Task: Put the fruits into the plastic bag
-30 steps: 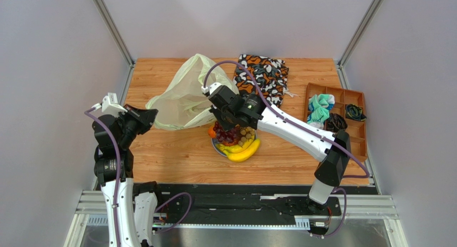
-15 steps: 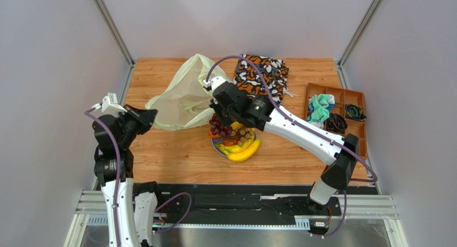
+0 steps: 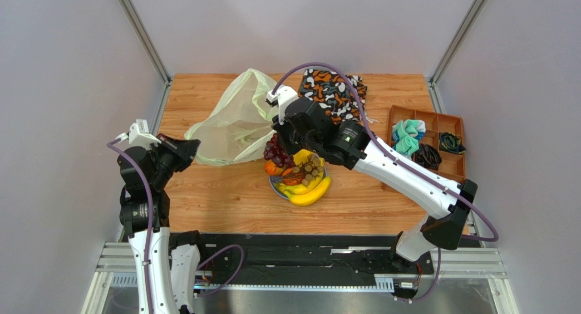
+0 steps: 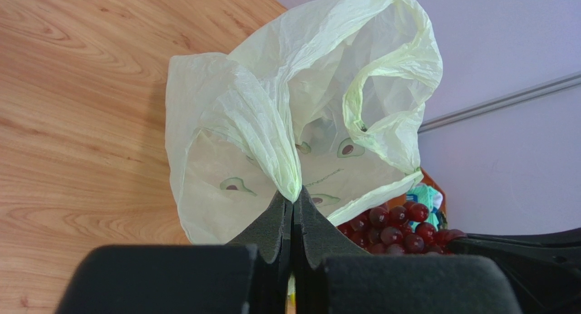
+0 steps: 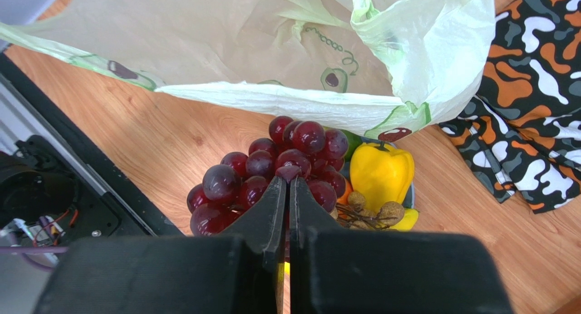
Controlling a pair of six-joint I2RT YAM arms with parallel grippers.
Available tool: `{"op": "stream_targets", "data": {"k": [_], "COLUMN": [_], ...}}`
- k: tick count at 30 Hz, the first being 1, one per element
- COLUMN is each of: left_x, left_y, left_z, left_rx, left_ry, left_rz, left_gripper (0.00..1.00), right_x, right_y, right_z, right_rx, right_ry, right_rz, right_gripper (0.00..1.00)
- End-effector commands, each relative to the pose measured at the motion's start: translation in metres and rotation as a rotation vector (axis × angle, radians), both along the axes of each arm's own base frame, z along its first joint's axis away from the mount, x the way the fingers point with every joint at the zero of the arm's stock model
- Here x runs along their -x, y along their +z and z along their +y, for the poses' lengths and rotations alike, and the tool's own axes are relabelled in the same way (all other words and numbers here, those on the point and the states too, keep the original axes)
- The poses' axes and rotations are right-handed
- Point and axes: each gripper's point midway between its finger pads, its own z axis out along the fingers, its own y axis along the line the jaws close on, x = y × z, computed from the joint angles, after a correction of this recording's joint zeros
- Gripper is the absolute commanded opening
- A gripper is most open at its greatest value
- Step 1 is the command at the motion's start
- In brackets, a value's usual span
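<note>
Purple grapes (image 5: 273, 161) tight in R jaws, plastic bag (image 4: 300, 123) tight in L jaws, cloth bag (image 5: 539, 116) nearby.

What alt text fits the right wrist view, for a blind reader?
The right gripper is shut on a bunch of dark red grapes, near the crinkled edge of a pale green plastic bag. A yellow fruit sits beside the grapes, and a patterned cloth lies on the wooden table at right.
</note>
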Motion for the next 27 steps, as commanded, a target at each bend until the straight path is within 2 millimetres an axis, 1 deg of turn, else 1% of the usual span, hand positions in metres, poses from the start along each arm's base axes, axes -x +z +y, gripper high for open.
{"op": "stream_targets", "data": {"k": [1, 4, 5, 8, 10, 11, 12, 13, 14, 15, 16, 18, 19, 20, 21, 22, 23, 25, 26, 27], "left_x": [0.0, 0.0, -0.001, 0.0, 0.0, -0.001, -0.001, -0.001, 0.0, 0.0, 0.001, 0.002, 0.003, 0.003, 0.005, 0.005, 0.006, 0.006, 0.006, 0.007], "left_y": [0.004, 0.003, 0.003, 0.005, 0.006, 0.007, 0.007, 0.008, 0.01, 0.01, 0.012, 0.015, 0.016, 0.018, 0.019, 0.02, 0.021, 0.022, 0.022, 0.023], "left_z": [-0.002, -0.002, -0.002, -0.002, -0.003, -0.003, -0.003, -0.004, -0.004, -0.004, -0.005, -0.006, -0.007, -0.008, -0.009, -0.01, -0.011, -0.012, -0.012, -0.013], "left_rx": [0.013, 0.013, 0.014, 0.014, 0.013, 0.013, 0.012, 0.011, 0.011, 0.01, 0.009, 0.003, 0.002, 0.001, 0.0, 0.003, 0.002, 0.009, 0.009, 0.011], "left_ry": [-0.005, -0.003, -0.005, -0.004, -0.009, -0.012, -0.014, -0.017, -0.02, -0.022, -0.027, -0.034, -0.04, -0.042, -0.047, -0.054, -0.057, -0.063, -0.063, -0.064], "left_rz": [-0.013, -0.011, -0.01, -0.015, -0.019, -0.02, -0.024, -0.027, -0.03, -0.03, -0.037, -0.043, -0.045, -0.051, -0.053, -0.054, -0.06, -0.06, -0.061, -0.063], "left_gripper": [0.0, 0.0, 0.0, 0.0, 0.0, 0.0, 0.0, 0.0, 0.0, 0.0, 0.0, 0.0, 0.0, 0.0, 0.0, 0.0, 0.0, 0.0, 0.0, 0.0], "right_x": [0.009, 0.018, 0.022, 0.028, 0.029, 0.029, 0.027, 0.026, 0.025, 0.025, 0.02, 0.015, 0.015, 0.012, 0.009, 0.007, 0.007, 0.002, 0.002, -0.003], "right_y": [0.069, 0.095, 0.109, 0.14, 0.155, 0.159, 0.168, 0.168, 0.173, 0.184, 0.175, 0.177, 0.189, 0.181, 0.183, 0.191, 0.184, 0.181, 0.186, 0.175], "right_z": [0.002, 0.003, 0.004, 0.003, 0.004, 0.006, 0.011, 0.017, 0.02, 0.022, 0.033, 0.042, 0.044, 0.055, 0.059, 0.062, 0.075, 0.084, 0.087, 0.095], "right_rx": [-0.19, -0.258, -0.292, -0.366, -0.407, -0.417, -0.434, -0.433, -0.438, -0.456, -0.429, -0.433, -0.456, -0.442, -0.447, -0.468, -0.463, -0.462, -0.476, -0.46], "right_ry": [0.041, 0.073, 0.083, 0.1, 0.106, 0.113, 0.12, 0.134, 0.142, 0.149, 0.157, 0.169, 0.178, 0.193, 0.194, 0.195, 0.231, 0.238, 0.244, 0.244], "right_rz": [-0.101, -0.114, -0.122, -0.155, -0.17, -0.174, -0.184, -0.18, -0.186, -0.2, -0.189, -0.19, -0.207, -0.195, -0.2, -0.216, -0.199, -0.197, -0.203, -0.19], "right_gripper": [0.0, 0.0, 0.0, 0.0, 0.0, 0.0, 0.0, 0.0, 0.0, 0.0, 0.0, 0.0, 0.0, 0.0, 0.0, 0.0, 0.0, 0.0, 0.0, 0.0]}}
